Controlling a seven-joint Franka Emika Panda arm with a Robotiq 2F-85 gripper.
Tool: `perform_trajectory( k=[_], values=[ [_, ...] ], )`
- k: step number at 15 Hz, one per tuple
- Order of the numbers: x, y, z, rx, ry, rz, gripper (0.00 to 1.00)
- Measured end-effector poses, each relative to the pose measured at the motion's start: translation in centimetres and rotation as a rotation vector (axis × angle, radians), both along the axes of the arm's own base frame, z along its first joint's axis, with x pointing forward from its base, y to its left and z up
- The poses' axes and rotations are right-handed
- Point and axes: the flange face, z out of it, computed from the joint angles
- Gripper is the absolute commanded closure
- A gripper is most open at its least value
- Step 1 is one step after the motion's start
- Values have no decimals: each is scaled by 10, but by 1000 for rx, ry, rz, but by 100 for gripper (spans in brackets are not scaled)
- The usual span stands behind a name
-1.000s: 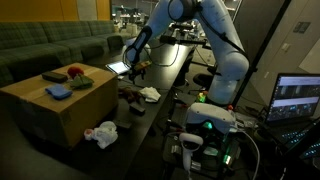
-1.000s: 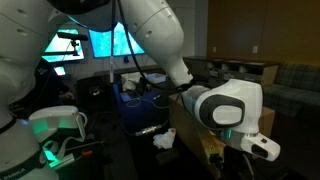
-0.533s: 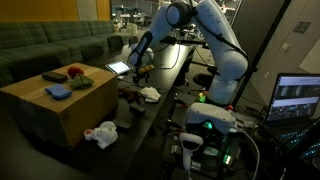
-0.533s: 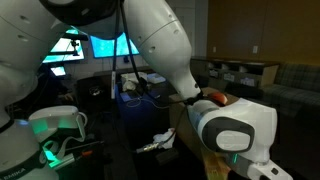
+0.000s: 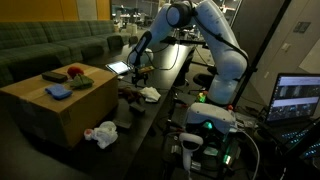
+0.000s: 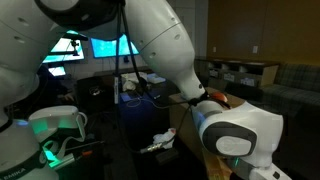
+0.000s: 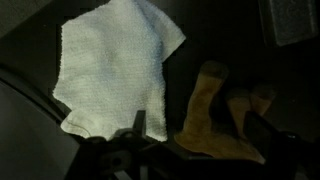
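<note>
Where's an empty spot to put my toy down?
The box top is bare beside the blue cloth. The dark table is bare beyond the white cloth. It's crowded under the hand, where cloth and glove lie side by side.

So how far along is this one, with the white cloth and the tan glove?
Nothing looks done yet: the white cloth and tan glove lie flat side by side on the dark surface, with nothing gripping them. In hand: the gripper hangs open above them, empty. Left: probably the whole pick, meaning coming down, closing and lifting.
</note>
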Motion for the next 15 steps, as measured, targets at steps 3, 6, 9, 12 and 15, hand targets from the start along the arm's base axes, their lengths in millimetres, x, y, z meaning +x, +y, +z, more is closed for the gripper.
perform_trajectory(
  k=[3,6,9,12,15],
  values=[
    [-1,-3,-1,2,8,-24,0],
    [-7,-9,-2,-9,50,-68,0],
    [-13,-12,-3,-6,101,-97,0],
    [-29,-20,-26,14,164,-115,0],
    [-66,-36,-92,25,282,-144,0]
  ],
)
